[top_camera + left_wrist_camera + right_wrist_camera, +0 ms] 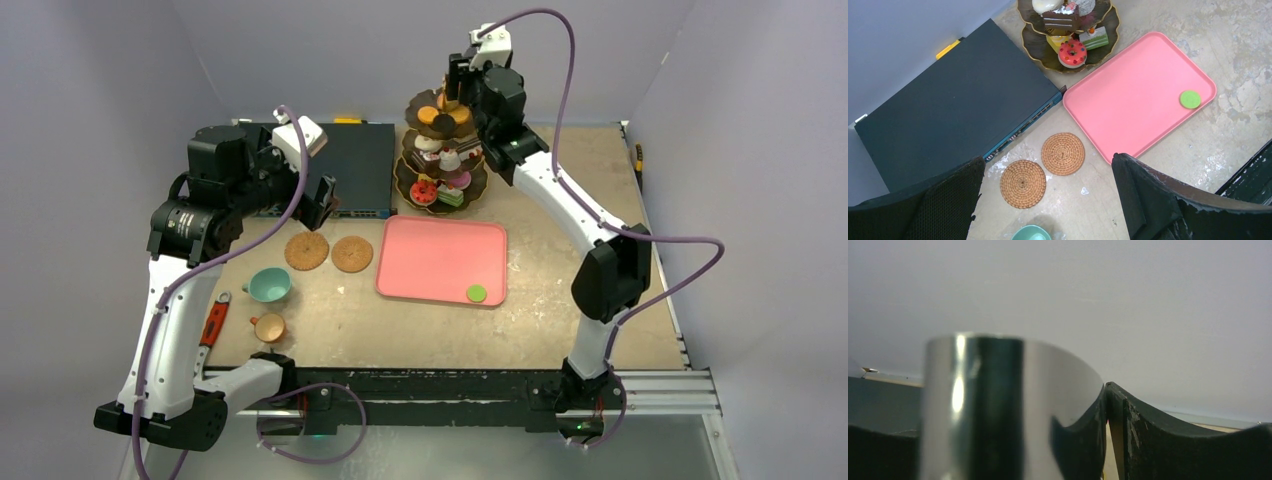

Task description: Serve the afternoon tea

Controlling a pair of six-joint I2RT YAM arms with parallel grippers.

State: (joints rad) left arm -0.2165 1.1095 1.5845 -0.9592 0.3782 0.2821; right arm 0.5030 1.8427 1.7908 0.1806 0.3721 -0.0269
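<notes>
- In the overhead view, the dark three-tier stand (pixel 398 176) is at the upper centre of the frame. It is loaded with small toy cakes (pixel 424 192) and stands just beyond the far edge of a pink tray (pixel 430 255).
- The right gripper (pixel 455 88) sits at the very top of the stand.
- In the right wrist view, the stand's shiny rod (pixel 993 410) stands between two dark fingers (pixel 1158 440), its long axis upright. The rod seems to meet the finger on the right of that frame. It cannot be told whether the jaws clamp the rod or merely stand around it.
- One green macaron (pixel 476 293) lies alone in the tray's lower-right corner, below the stand in the frame. The right arm looks nearer to it.
- The left gripper (pixel 324 203) hovers with its jaws spread wide and nothing between them. It is high above two woven coasters (pixel 306 251), which lie side by side at centre left.
- The teal cup (pixel 268 285) and the smaller tan cup (pixel 268 327) sit to the lower left of the coasters, not on them. They are on the left arm's side, so that arm likely takes them.
</notes>
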